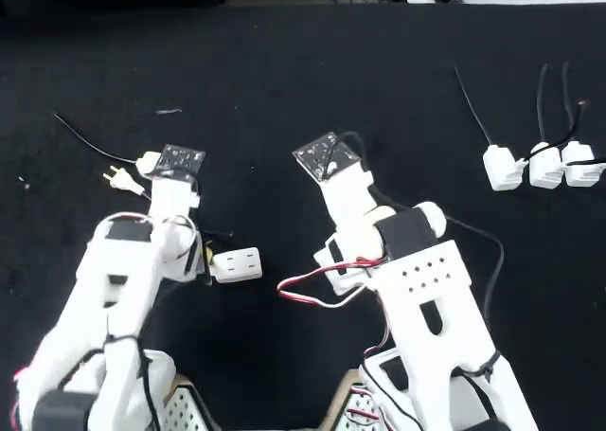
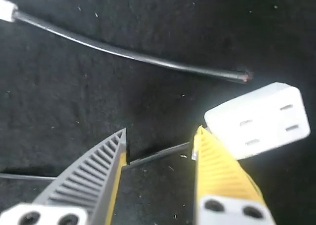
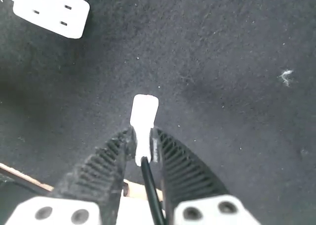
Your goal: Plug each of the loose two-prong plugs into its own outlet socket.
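Two pincers show opposite states. Starting at the right gripper, it is clenched on a small white two-prong plug, pinching the plug's rear end so that the body sticks out past the fingertips above the black cloth table. The plug's black cord runs back between the fingers toward the wrist. Well apart from that plug, farther out on the cloth, a white outlet block lies with its slots facing up. The left gripper is released, its grey and yellow fingers spread wide and holding nothing. The tip of the yellow finger sits just beside, perhaps touching, the near corner of the outlet block. Beyond the fingers a black cable crosses the cloth, its cut end near the block. In the high view a loose plug with its prongs showing lies just beside the left arm's gripper. Three white units with black cords sit in a row at the table's far right, well apart from both arms.
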Robot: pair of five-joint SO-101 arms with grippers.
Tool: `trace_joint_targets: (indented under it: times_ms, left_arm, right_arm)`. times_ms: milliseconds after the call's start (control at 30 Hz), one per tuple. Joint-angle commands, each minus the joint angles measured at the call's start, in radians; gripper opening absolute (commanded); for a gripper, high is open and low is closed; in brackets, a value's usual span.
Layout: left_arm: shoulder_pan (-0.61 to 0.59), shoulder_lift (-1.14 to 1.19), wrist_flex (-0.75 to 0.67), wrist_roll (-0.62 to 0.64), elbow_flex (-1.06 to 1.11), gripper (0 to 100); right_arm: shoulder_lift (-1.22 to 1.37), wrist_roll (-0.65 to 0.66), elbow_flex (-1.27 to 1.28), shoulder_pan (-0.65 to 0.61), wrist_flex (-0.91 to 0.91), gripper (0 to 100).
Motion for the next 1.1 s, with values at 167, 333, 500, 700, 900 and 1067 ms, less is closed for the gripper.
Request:
trace_joint_targets:
  times_ms: [167, 333, 500, 700, 900, 1067]
  left_arm:
    - [0.059, 0.11, -0.044, 0.135, -0.071, 23]
    - [0.223, 0.11, -0.015, 0.226, -0.079, 23]
    - [0.255, 0.109, -0.02, 0.245, -0.082, 23]
    - [0.053, 0.109, 0.115, 0.206, -0.202, 22]
    - [-0.154, 0.109, 0.167, 0.063, -0.173, 22]
    - [-0.26, 0.109, 0.167, 0.025, -0.142, 22]
  right_arm:
    - [-0.031, 0.006, -0.001, 0.008, -0.023, 1.1]
    - [-0.031, 0.006, 0.001, 0.008, -0.025, 1.1]
    - [-0.031, 0.008, 0.001, 0.006, -0.025, 1.1]
    - [-0.031, 0.032, 0.044, -0.129, -0.058, 1.1]
    - [-0.03, 0.044, 0.199, -0.299, -0.196, 1.1]
    - [-0.03, 0.046, 0.217, -0.333, -0.218, 1.1]
